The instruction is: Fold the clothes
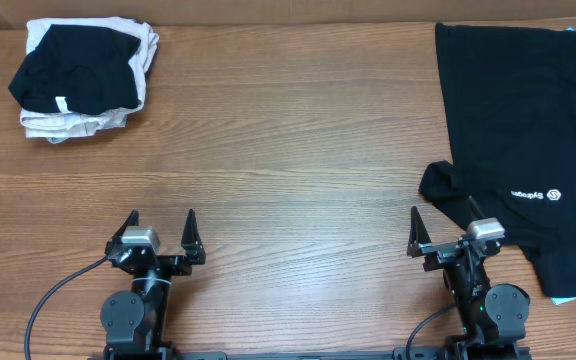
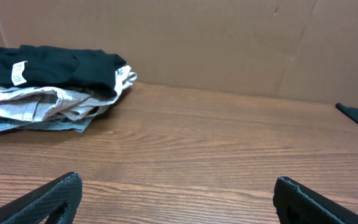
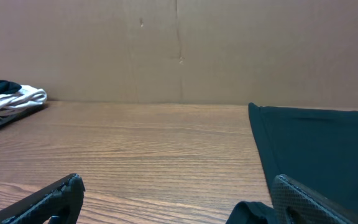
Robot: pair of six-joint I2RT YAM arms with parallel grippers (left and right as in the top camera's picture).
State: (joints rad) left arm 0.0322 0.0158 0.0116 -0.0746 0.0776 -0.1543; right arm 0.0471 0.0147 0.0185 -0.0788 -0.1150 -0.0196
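A large black T-shirt (image 1: 528, 120) with a small white logo lies spread at the right side of the table; it also shows in the right wrist view (image 3: 319, 149). A sliver of light-blue shirt (image 1: 568, 297) peeks from under its near edge. My right gripper (image 1: 441, 228) is open and empty at the shirt's near-left sleeve, its right finger over the fabric; in its own view the jaws (image 3: 176, 196) frame bare wood. My left gripper (image 1: 162, 230) is open and empty over bare wood near the front edge, as its own view (image 2: 176, 196) shows.
A stack of folded clothes (image 1: 80, 78), black on top of white and grey pieces, sits at the far left corner and shows in the left wrist view (image 2: 48, 87). A cardboard wall (image 2: 229, 43) backs the wooden table (image 1: 288, 150).
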